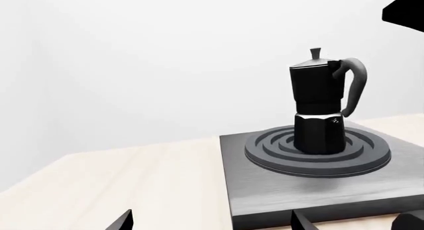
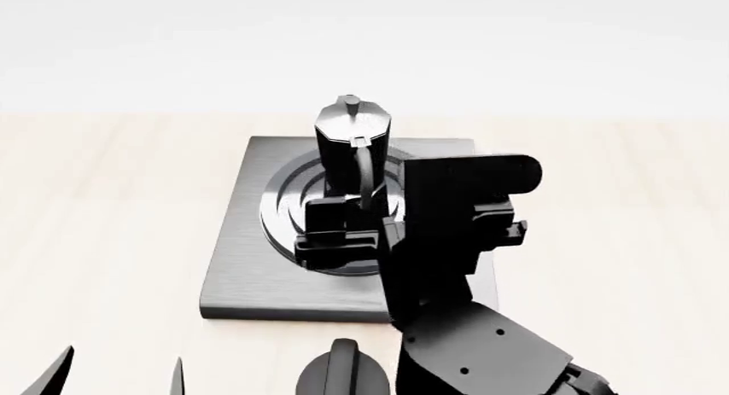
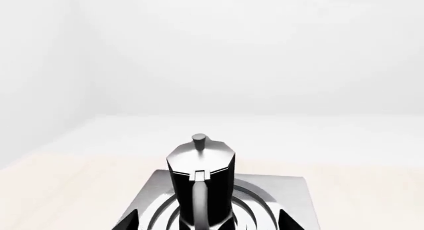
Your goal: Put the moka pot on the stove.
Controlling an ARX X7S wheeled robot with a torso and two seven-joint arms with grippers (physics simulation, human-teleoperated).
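Observation:
The black faceted moka pot (image 2: 347, 139) with its black lid stands upright on the ring burner in the middle of the grey stove (image 2: 245, 267). Its curved handle faces me. My right gripper (image 2: 333, 233) hovers just on the near side of the pot, over the burner. In the right wrist view this gripper (image 3: 208, 224) is open, its tips wide apart on either side of the pot (image 3: 198, 175), with nothing held. My left gripper (image 2: 119, 376) is low at the near left, open and empty, off the stove. From the left wrist the pot (image 1: 318, 106) shows standing free on the plate (image 1: 265, 190).
A light wooden tabletop (image 2: 102, 207) surrounds the stove. A short black knob (image 2: 341, 374) sits at the near edge in front of the stove. My right forearm (image 2: 456, 241) covers the stove's near right part.

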